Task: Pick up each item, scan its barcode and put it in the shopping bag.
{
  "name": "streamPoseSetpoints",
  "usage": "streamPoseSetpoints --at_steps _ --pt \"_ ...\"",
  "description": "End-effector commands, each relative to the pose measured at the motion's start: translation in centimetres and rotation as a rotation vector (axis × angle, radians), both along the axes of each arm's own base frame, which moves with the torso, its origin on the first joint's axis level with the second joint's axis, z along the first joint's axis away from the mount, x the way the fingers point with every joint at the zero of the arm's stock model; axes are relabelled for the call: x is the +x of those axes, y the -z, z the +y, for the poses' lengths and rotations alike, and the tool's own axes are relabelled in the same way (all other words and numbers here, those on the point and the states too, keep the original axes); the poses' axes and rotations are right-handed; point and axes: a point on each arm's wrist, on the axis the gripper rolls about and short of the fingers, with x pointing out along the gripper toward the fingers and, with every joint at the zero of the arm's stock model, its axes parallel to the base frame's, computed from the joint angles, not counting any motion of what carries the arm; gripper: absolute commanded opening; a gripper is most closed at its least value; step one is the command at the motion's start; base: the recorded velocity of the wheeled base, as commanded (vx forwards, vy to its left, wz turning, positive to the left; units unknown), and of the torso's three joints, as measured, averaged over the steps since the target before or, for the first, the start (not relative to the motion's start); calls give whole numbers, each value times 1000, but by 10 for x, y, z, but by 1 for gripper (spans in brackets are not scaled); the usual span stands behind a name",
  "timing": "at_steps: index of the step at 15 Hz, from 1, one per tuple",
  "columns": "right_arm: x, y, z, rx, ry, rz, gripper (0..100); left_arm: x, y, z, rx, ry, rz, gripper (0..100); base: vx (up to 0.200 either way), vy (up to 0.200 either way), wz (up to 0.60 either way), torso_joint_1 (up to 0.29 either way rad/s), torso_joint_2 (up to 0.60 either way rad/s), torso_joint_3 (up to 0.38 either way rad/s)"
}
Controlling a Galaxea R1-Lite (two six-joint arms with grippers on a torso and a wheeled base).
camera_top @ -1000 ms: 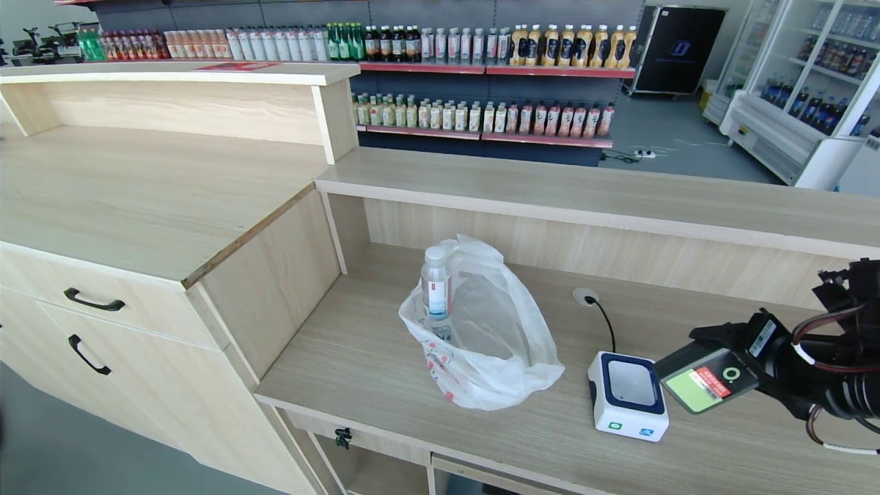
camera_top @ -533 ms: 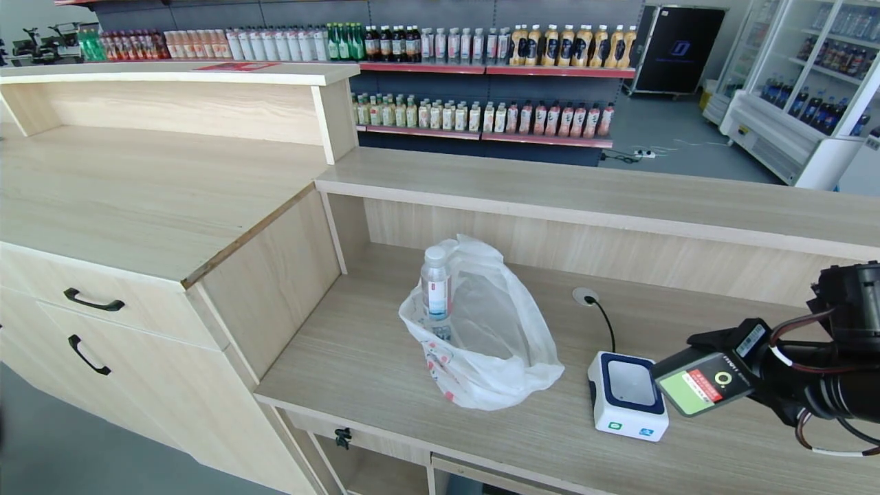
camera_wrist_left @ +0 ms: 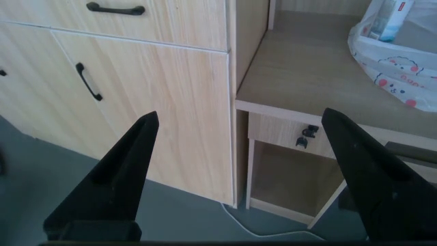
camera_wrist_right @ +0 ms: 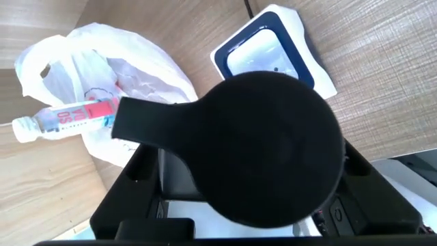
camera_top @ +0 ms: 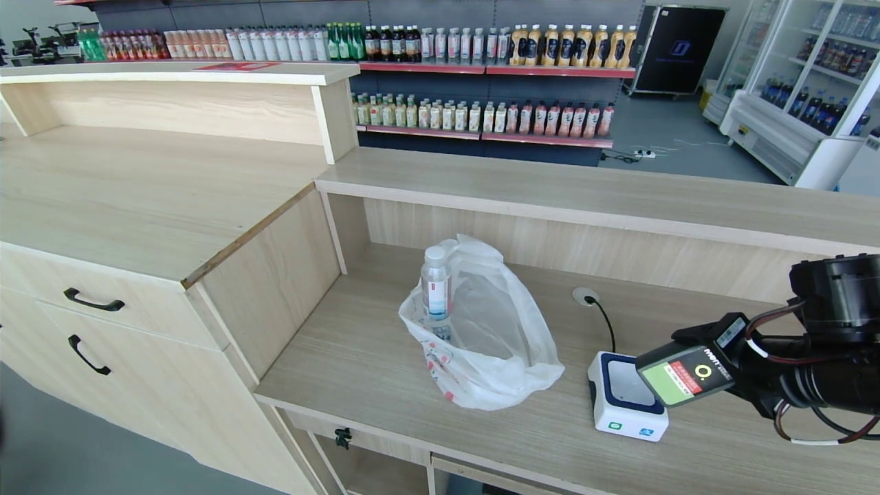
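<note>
Black box (camera_top: 687, 375), green-red label, clamped in right hand (camera_top: 718, 361) above right edge of scanner (camera_top: 622, 395), by surface (camera_top: 357, 357) front edge. Bottle (camera_top: 436, 289), seemingly red-marked label, upright in shopping bag (camera_top: 491, 357). Left hand (camera_wrist_left: 239, 117) spread wide, empty.

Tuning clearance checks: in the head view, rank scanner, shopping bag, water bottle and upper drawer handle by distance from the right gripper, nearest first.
From the right gripper, shut on the box:
1. Scanner, on the counter just to its left.
2. Shopping bag, mid-counter.
3. Water bottle, upright in the bag's left side.
4. Upper drawer handle, far-left cabinet.
</note>
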Motion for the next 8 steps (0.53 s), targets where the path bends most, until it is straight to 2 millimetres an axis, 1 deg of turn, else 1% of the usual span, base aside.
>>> streamPoseSetpoints --at_steps 1,5,8 --pt "3 2 3 5 -7 10 0 0 0 0 0 -1 0 100 0 0 0 0 0 0" --pt "10 12 5 20 6 49 0 0 0 0 0 -1 0 100 0 0 0 0 0 0" --pt "16 17 6 23 6 37 0 0 0 0 0 -1 0 100 0 0 0 0 0 0"
